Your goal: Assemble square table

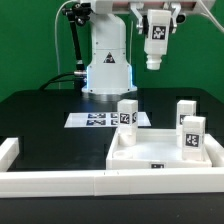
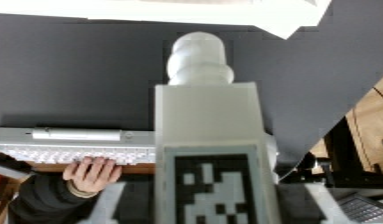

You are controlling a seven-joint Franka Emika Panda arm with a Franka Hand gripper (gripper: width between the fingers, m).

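Observation:
My gripper (image 1: 155, 28) is high above the table at the exterior view's upper right, shut on a white post (image 1: 154, 45) with a black-and-white tag, its tip pointing down. The same post (image 2: 209, 110) fills the wrist view, with its tag near the camera and its rounded tip far; my fingers show at the bottom there, on either side of the post. The white square slab (image 1: 150, 158) lies rimmed side up at the lower right. Three tagged posts stand upright on it: one at the left far corner (image 1: 127, 117), one at the right far corner (image 1: 185, 111), one nearer on the right (image 1: 192, 136).
The marker board (image 1: 92, 120) lies flat in front of the robot base (image 1: 106, 65). A long white rail (image 1: 50, 181) edges the black surface at the front and left. The wrist view shows a keyboard (image 2: 72, 152) and a person's hand (image 2: 94, 177) beyond the table.

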